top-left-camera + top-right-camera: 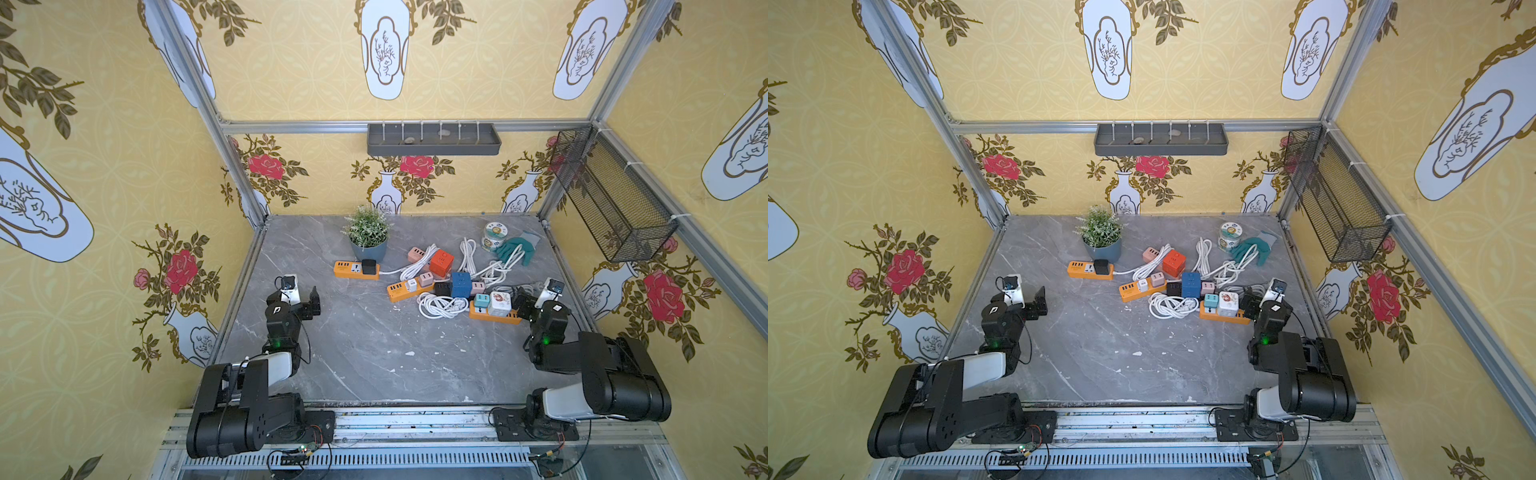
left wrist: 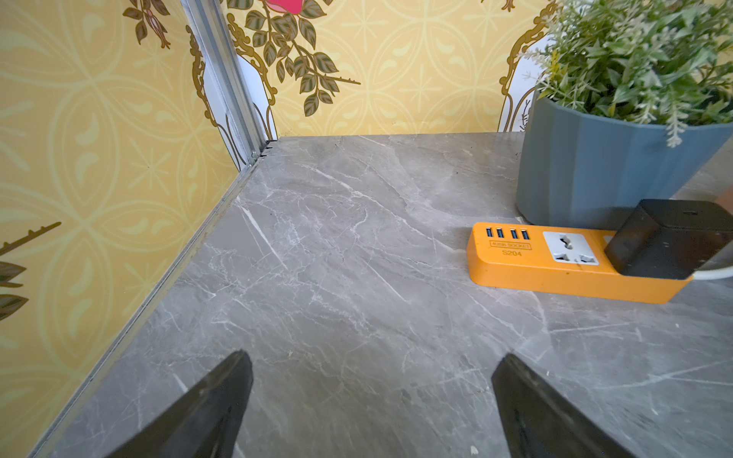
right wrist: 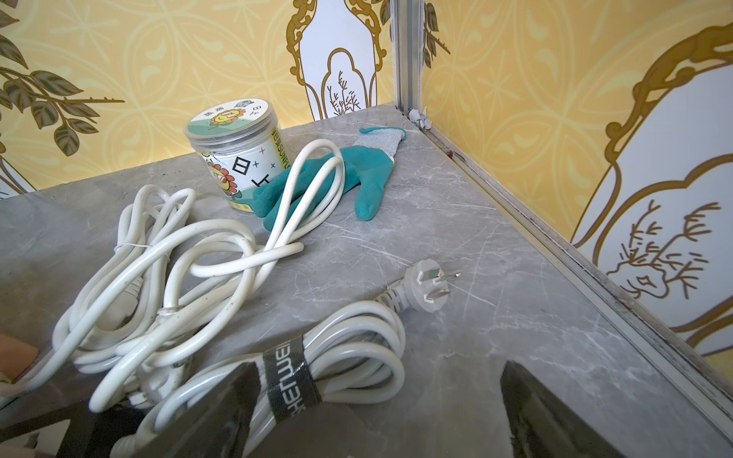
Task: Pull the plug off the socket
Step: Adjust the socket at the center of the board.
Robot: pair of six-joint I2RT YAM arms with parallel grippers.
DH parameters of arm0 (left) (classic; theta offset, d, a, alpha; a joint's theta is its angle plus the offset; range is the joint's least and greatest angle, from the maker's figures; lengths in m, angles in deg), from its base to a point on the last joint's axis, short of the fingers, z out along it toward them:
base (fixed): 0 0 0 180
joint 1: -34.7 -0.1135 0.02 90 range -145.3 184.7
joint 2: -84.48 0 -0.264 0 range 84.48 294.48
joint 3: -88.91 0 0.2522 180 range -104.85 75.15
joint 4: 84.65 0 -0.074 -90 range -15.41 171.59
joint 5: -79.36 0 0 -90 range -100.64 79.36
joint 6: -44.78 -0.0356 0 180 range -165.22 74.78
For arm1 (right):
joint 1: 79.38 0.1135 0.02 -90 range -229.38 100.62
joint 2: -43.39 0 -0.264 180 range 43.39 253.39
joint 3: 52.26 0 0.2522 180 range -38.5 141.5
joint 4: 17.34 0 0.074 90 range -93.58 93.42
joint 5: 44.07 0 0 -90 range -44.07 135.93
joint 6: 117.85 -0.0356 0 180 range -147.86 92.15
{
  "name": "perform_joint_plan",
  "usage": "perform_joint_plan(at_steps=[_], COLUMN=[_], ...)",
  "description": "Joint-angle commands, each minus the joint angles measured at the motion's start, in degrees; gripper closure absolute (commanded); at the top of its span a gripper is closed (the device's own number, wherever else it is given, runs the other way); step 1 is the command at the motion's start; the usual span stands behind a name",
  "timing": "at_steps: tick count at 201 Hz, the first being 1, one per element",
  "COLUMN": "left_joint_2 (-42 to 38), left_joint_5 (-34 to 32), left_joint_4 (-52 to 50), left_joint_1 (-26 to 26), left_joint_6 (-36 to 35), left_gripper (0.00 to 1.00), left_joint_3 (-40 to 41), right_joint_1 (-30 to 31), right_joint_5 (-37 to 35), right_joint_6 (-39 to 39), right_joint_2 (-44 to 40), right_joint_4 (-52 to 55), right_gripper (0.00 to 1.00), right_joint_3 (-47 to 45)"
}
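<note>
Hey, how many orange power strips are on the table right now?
3 power strips: one beside the plant, one mid-table, one at the pile's near right. Cords may hide more.

A grey marble table (image 1: 357, 357) fills the middle of both top views. In its upper half lie a potted plant (image 1: 368, 235), orange strips (image 1: 353, 270), cubes (image 1: 460, 284), white cords (image 1: 441, 305), a jar (image 1: 494, 237) and a glove (image 1: 514, 249).
</note>
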Motion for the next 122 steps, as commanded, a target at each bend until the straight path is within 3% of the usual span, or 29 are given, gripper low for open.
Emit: perform_joint_plan(at_steps=[1, 19, 41, 68, 79, 97, 122], left_joint_2=[0.1, -0.1, -7.3, -19.8, -23.1, -27.1, -29.7], left_joint_5=[0.0, -0.5, -7.1, -10.0, -10.7, -8.9, -2.8], left_joint_4=[1.1, 1.3, -4.9, -25.5, -32.1, -38.9, -43.5], left_joint_1=[0.0, 0.1, 1.0, 1.0, 1.1, 0.9, 1.0], left_joint_6=[-0.5, -0.4, 0.8, 1.9, 2.9, 6.0, 13.7], left_gripper=[0.0, 0.0, 0.0, 0.0, 0.0, 0.0, 0.0], left_joint_3=[0.2, 0.3, -0.8, -6.6, -9.4, -12.8, -16.3], right_joint_1=[0.0, 0.5, 2.5, 3.9, 3.9, 3.9, 3.8], right_joint_5=[0.5, -2.0, -5.2, -6.5, -7.5, -6.9, 0.1], right_joint_6=[0.0, 0.3, 1.5, 0.1, -1.2, -4.2, -9.3], right_joint_2=[0.0, -1.1, -11.3, -31.6, -36.1, -41.9, -44.2], right_joint_4=[-0.6, -2.1, 2.1, 25.7, 32.1, 42.6, 53.4], right_gripper=[0.02, 0.02, 0.02, 0.02, 0.02, 0.02, 0.02], right_joint_3=[0.2, -0.7, -2.9, 1.8, 4.0, 8.6, 16.4])
